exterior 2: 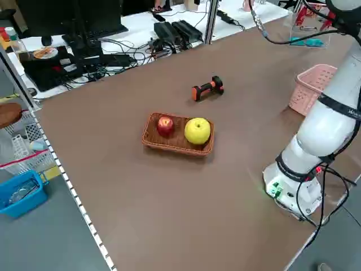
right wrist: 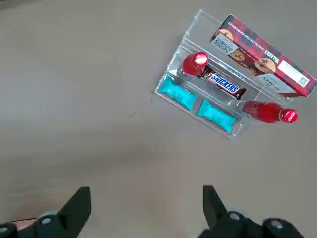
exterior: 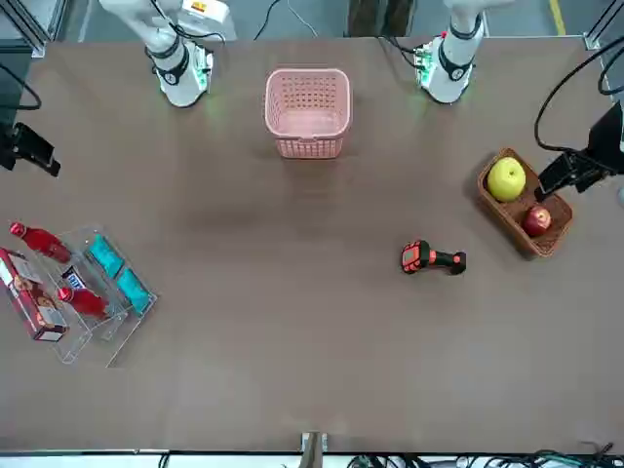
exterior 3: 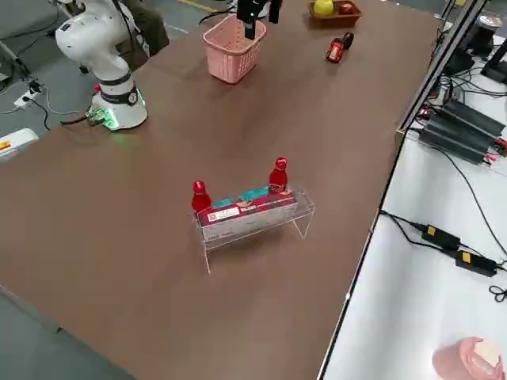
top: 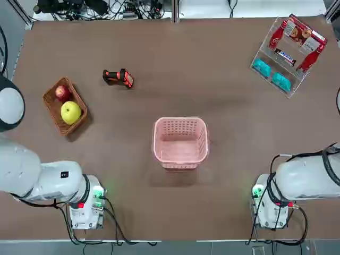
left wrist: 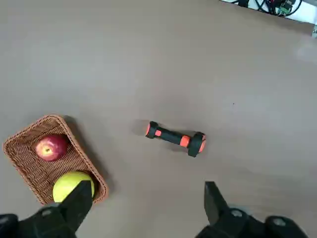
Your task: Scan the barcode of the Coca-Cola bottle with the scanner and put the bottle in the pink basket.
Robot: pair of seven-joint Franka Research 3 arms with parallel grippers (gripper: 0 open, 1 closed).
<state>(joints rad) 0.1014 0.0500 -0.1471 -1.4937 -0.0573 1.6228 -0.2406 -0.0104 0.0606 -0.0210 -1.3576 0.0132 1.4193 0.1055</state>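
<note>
Brown tabletop fills your overhead frame, with cables along its upper edge. You'll find the pink basket just below centre, nothing in it. Your scanner lies on its side in the upper left, near the wicker basket holding a red apple and a yellow apple. At the upper right sits a clear rack; the Coca-Cola bottle lies at one end, a second bottle at the other, with teal packets and a red box between. Your left gripper hangs over the scanner area, fingers spread wide; your right gripper hangs short of the rack, likewise spread wide, holding nothing.
</note>
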